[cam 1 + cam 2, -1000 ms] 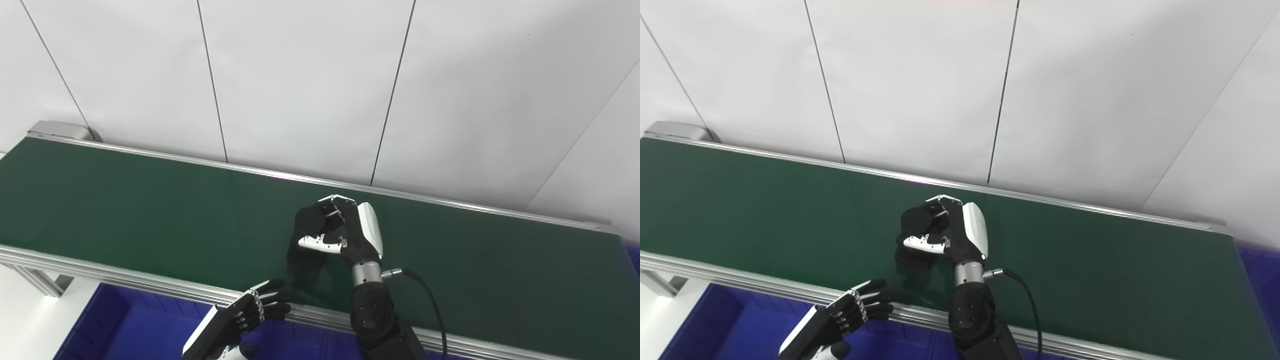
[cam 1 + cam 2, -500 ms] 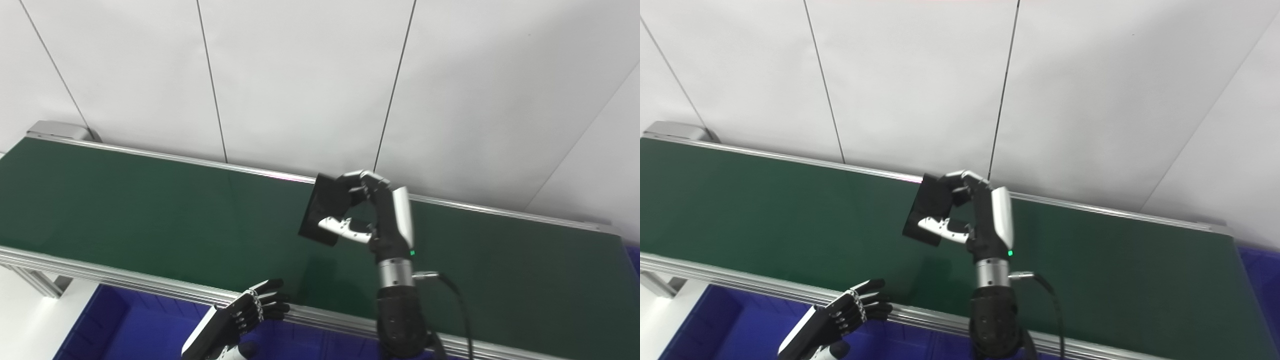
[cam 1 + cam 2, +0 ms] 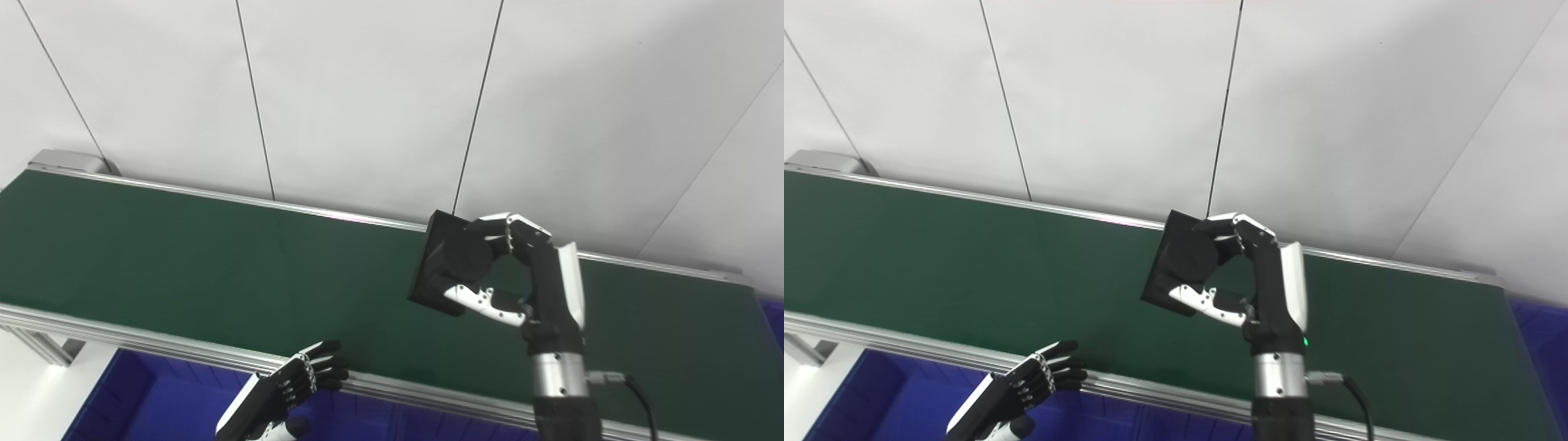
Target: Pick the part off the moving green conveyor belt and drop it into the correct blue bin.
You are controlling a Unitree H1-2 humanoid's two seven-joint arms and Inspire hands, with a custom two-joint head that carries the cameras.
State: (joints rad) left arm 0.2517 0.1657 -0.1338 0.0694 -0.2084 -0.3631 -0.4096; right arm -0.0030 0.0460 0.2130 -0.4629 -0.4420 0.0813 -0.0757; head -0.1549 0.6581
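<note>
The part (image 3: pixel 444 263) is a flat black square plate with a round boss on its face. My right hand (image 3: pixel 520 275) is shut on it, fingers on the top and thumb under the lower edge, and holds it tilted well above the green conveyor belt (image 3: pixel 184 257). It also shows in the right eye view (image 3: pixel 1182 263). My left hand (image 3: pixel 294 383) is open and empty, low at the belt's near rail, over a blue bin (image 3: pixel 159 404).
The belt runs from upper left to lower right between aluminium rails (image 3: pixel 153 340). A second blue bin's edge (image 3: pixel 1540 331) shows at the belt's right end. White wall panels stand behind the belt.
My right hand has lifted the part off the belt and carried it up and to the right. The left hand has stayed in place.
</note>
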